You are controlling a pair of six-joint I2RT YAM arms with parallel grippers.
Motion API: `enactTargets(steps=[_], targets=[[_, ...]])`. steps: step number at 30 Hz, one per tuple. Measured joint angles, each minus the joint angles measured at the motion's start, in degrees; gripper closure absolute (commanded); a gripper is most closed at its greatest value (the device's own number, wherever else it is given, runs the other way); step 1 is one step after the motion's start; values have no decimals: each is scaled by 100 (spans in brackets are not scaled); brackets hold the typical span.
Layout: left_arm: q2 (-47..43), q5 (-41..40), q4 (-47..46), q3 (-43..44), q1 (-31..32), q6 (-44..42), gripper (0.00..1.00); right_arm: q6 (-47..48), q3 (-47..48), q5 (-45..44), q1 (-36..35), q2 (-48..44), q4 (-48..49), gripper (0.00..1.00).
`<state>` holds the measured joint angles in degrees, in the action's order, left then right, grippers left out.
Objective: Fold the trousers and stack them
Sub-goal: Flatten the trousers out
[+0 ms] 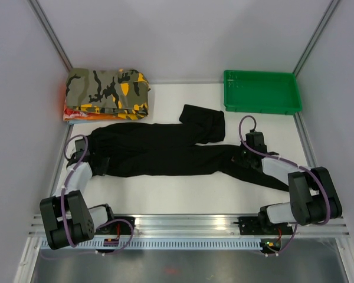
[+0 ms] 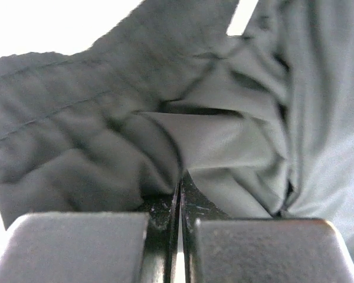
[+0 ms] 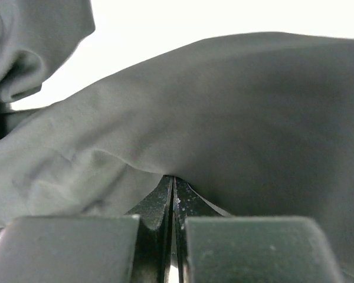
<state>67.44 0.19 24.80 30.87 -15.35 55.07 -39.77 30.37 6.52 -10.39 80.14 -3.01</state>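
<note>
The black trousers point(image 1: 159, 153) lie lengthways across the white table point(image 1: 183, 194), waist end to the left. One leg is doubled back towards the far side point(image 1: 203, 122). The other leg runs out to the right point(image 1: 265, 175). My left gripper point(image 1: 99, 158) sits on the waist end, and in its wrist view it point(image 2: 180, 177) is shut with bunched dark cloth point(image 2: 76, 147) pinched at the tips. My right gripper point(image 1: 246, 154) rests on the right-hand leg. Its wrist view shows it point(image 3: 174, 180) shut, with the fabric point(image 3: 253, 118) gathered into the tips and draped over them.
A folded camouflage garment point(image 1: 106, 94) in olive, black and orange lies at the back left. A green tray point(image 1: 262, 93) stands at the back right. Grey walls close in both sides, and a metal rail point(image 1: 189, 223) runs along the near edge.
</note>
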Motion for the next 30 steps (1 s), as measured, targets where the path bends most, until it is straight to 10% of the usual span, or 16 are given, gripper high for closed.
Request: enactTargets(steps=[18, 23, 27, 30], targets=[[-1145, -1523, 2044, 205, -101, 1003, 98, -350, -761, -315, 0, -2109, -2232, 100], [-988, -1497, 2269, 973, -199, 573, 97, -162, -586, -149, 0, -2162, -2649, 73], [-1143, -1200, 1904, 2031, -199, -238, 33, 356, 667, -81, 0, -1967, -3143, 32], [-1303, -780, 1252, 2618, -199, -809, 11, 734, 2203, -118, 0, -1292, -3042, 23]])
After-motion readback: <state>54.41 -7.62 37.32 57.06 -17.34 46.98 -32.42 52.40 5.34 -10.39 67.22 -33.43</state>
